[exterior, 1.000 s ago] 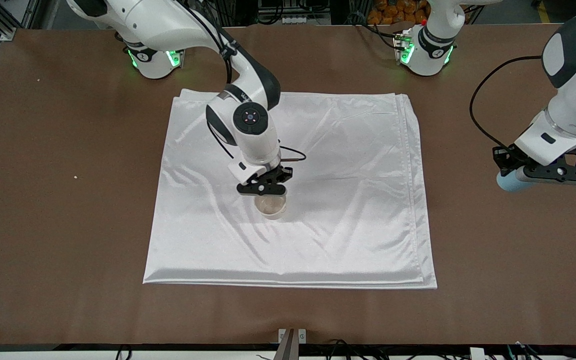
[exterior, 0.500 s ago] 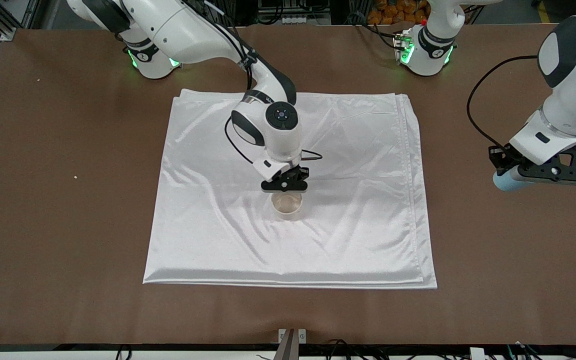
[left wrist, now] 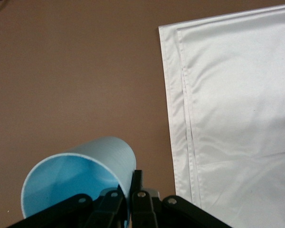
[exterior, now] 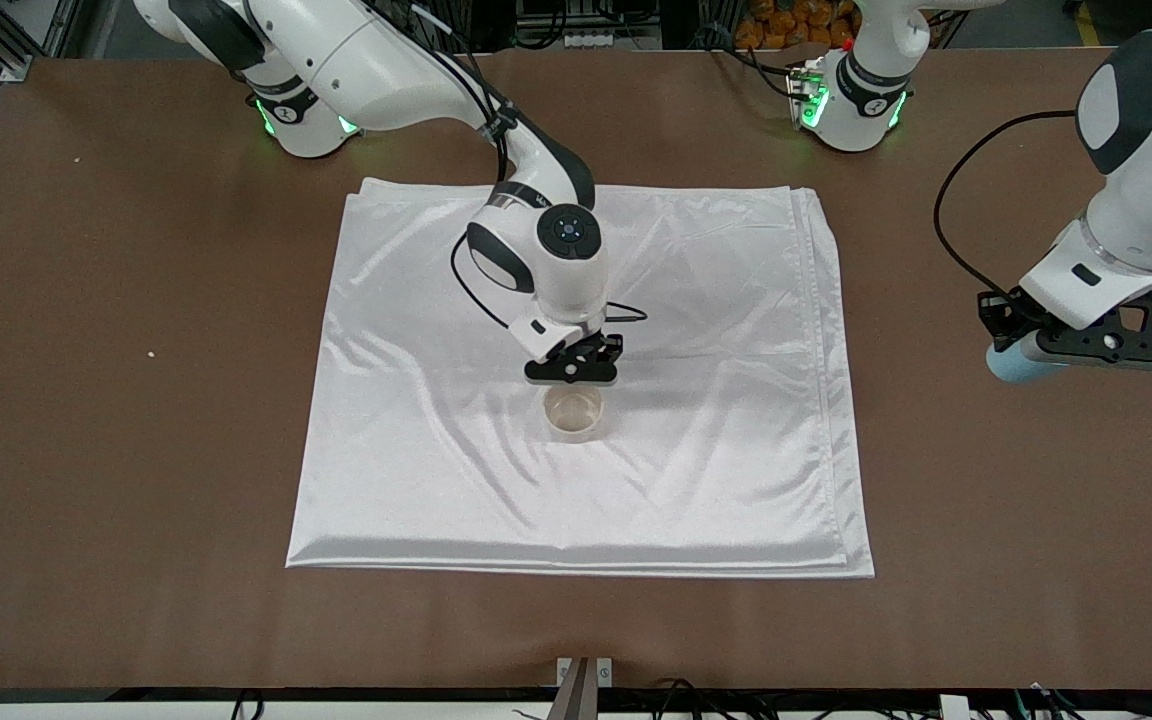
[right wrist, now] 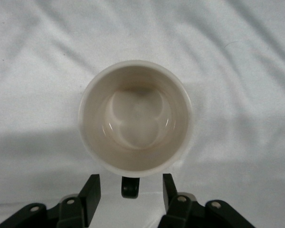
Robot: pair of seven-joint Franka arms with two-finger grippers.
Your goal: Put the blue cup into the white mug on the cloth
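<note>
From the high front camera I am seeing the cloth (exterior: 636,470) lying flat on the brown table (exterior: 136,450), folded in layers with soft wrinkles. Near its middle the white mug (exterior: 575,413) is standing upright, mouth up, resting on the cloth. From that camera its handle is hidden under the right gripper (exterior: 573,372), which is sitting low just at the mug's edge on the side toward the robot bases.

The right wrist camera is giving me what the front one cannot: I am looking straight down into the mug (right wrist: 135,116), its small black handle (right wrist: 130,186) is pointing toward the gripper (right wrist: 131,191), and the two fingers (right wrist: 92,190) are standing apart on either side of that handle without touching it. So the right gripper is spread and gripping nothing.

Off the cloth, toward the left arm's end of the table, the left gripper (exterior: 1021,345) is hovering over bare table with the blue cup (exterior: 1014,366) clamped in it. The front camera is showing only the cup's pale outside below the fingers. The left wrist camera is showing the brighter blue inside of the cup (left wrist: 80,178), the fingers (left wrist: 115,202) pinching its rim wall, and the layered edge of the cloth (left wrist: 180,142) beside it, well apart from the cup.
</note>
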